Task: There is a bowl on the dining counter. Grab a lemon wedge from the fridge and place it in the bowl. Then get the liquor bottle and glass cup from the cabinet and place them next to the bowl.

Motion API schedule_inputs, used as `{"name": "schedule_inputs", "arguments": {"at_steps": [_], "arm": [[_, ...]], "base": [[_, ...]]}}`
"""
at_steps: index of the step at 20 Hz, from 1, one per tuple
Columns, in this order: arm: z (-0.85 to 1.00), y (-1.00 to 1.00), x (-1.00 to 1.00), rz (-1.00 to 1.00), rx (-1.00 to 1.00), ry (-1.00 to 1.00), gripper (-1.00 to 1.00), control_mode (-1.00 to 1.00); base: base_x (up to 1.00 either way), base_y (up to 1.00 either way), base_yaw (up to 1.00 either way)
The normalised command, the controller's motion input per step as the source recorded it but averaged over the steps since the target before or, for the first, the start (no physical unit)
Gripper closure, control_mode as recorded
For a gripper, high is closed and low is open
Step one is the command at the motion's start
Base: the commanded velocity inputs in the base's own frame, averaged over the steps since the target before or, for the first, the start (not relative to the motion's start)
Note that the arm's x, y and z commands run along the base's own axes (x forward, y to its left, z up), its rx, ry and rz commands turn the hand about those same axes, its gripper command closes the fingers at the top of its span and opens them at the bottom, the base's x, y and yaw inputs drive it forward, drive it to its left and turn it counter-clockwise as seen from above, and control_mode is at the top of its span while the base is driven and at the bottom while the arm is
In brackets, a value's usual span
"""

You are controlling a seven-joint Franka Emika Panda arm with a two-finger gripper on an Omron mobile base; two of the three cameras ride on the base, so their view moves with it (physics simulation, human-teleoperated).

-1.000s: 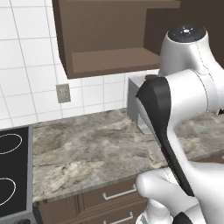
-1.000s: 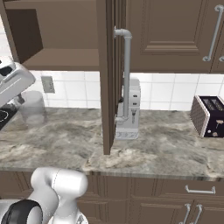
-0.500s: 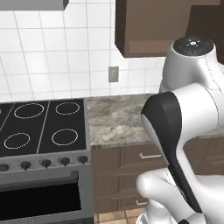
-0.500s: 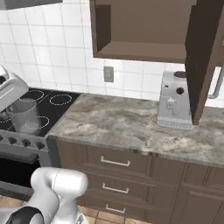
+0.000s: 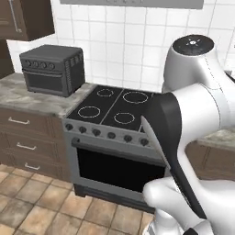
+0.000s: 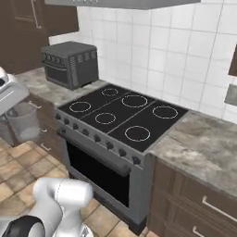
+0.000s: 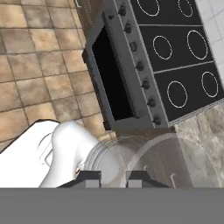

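- The glass cup (image 6: 24, 121) hangs upright in the pincer (image 7: 113, 176), mouth upward, out over the tiled floor (image 6: 23, 159) with nothing beneath it.
- In the hand view the cup (image 7: 153, 159) shows as a pale see-through ring just ahead of the two dark fingertips (image 7: 89, 176), which sit close together, pinched on its rim wall.
- By its look it is thin, stiff and light; weight should be no trouble, but glass is smooth and likely to slip or swing if jolted, and a drop onto tile would probably break it.
- A pinch on one rim wall leaves the body free to pivot, so I judge steady, level carrying matters most.
- Beyond the cup, ahead of the pincer, stands the stove (image 6: 120, 115) with its dark cooktop (image 7: 183, 57) and black oven door (image 7: 111, 78).
- Farther off on the marbled worktop (image 6: 39, 83) sits a dark toaster oven (image 6: 70, 62); white wall tiles (image 6: 152, 46) lie behind.
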Motion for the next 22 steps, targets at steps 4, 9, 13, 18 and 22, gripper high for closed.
{"name": "schedule_inputs", "arguments": {"at_steps": [4,9,13,18,22], "arm": [[0.0,0.0,0.0,0.0,0.0,0.0,1.0,1.0],[0.0,0.0,0.0,0.0,0.0,0.0,1.0,1.0],[0.0,0.0,0.0,0.0,0.0,0.0,1.0,1.0],[0.0,0.0,0.0,0.0,0.0,0.0,1.0,1.0],[0.0,0.0,0.0,0.0,0.0,0.0,1.0,1.0]], "base": [[-0.23,0.84,0.74],[-0.18,0.82,0.74],[-0.01,0.8,0.71],[0.26,0.69,0.67],[0.73,0.6,0.54]]}}
